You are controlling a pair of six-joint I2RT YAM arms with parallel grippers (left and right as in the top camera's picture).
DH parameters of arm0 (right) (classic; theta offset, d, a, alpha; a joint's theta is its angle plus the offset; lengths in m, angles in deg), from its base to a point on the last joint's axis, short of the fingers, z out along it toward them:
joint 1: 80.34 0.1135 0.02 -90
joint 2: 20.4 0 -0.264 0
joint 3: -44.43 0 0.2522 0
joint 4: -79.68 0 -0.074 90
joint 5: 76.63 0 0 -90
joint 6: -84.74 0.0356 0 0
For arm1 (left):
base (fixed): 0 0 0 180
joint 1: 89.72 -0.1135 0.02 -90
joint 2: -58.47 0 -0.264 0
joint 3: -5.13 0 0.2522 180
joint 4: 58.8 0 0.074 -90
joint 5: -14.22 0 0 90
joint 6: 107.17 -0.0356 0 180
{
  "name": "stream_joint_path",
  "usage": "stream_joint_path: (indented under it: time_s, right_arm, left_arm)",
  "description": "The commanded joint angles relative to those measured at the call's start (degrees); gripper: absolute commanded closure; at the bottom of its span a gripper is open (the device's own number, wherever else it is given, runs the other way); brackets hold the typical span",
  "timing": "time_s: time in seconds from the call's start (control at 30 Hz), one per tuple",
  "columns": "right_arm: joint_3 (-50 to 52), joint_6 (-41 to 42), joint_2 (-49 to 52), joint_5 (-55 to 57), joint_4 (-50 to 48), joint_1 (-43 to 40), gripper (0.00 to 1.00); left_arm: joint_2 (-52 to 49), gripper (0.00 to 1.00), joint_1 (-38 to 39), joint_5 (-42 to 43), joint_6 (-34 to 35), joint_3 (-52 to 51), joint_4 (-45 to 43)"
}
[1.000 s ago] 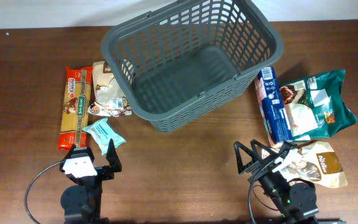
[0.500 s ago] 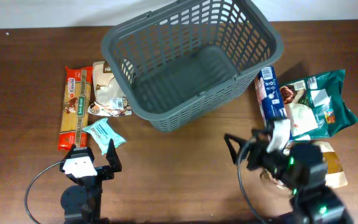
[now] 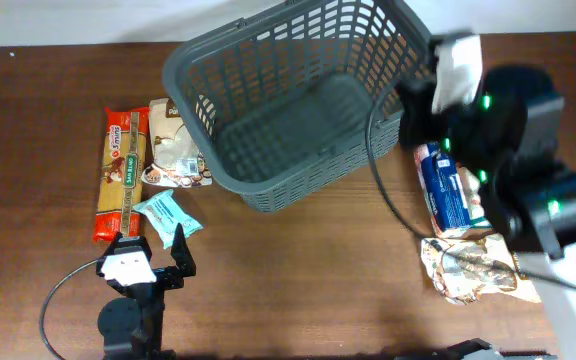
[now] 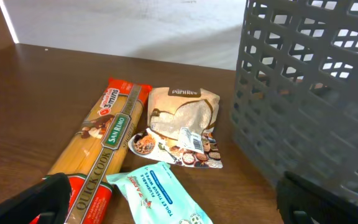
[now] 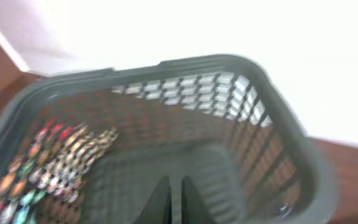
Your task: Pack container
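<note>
The container (image 3: 308, 170) is a large dark grey lattice basket at the back middle of the table, with nothing showing inside. It also fills the right wrist view as a blurred container (image 5: 185, 62). My right gripper (image 5: 176, 200) hangs above its inside, its fingers together with nothing visible between them. In the overhead view the right arm (image 3: 488, 120) is raised over the basket's right corner. My left gripper (image 3: 151, 256) rests open near the front left, just in front of a teal wipes pack (image 3: 166, 217).
A long pasta packet (image 3: 120, 175) and a beige bag (image 3: 175, 150) lie left of the basket. A blue packet (image 3: 438, 190) and a crumpled beige bag (image 3: 473, 270) lie on the right, partly under the arm. The basket wall (image 4: 303, 93) stands right of the left gripper.
The right arm has lifted from the front right of the table and swung up over the basket's right corner. Its jaws went from open to shut. The left arm has not moved.
</note>
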Motion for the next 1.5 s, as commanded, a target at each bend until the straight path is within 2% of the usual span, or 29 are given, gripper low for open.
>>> stream_joint_path:
  time_s: [0.0, 0.2, 0.43, 0.9, 1.13, 1.47]
  right_arm:
    - [-7.43, -3.15, 8.07, 6.64, 2.84, 0.24, 0.96]
    - [-13.86, -3.13, 19.52, 6.67, 6.14, -1.75, 0.96]
    - [-13.94, -3.13, 25.18, 6.64, 7.37, -4.79, 0.96]
    - [-14.01, -2.47, 25.53, 5.07, 21.81, -4.96, 0.96]
    - [-14.21, -0.96, 24.22, 2.93, 25.86, -4.31, 0.96]
    - [-14.88, -0.85, 23.1, 2.29, 30.1, 2.73, 0.97]
  left_arm:
    - [0.5, 0.01, -0.28, 0.63, 0.48, -0.39, -0.17]
    - [0.5, 0.01, -0.28, 0.61, 0.5, -0.39, -0.15]
    - [0.5, 0.01, -0.28, 0.61, 0.5, -0.39, -0.15]
    - [0.5, 0.01, -0.28, 0.63, 0.5, -0.39, -0.17]
    - [0.5, 0.01, -0.28, 0.63, 0.5, -0.39, -0.17]
    - [0.5, 0.01, -0.28, 0.61, 0.5, -0.39, -0.15]
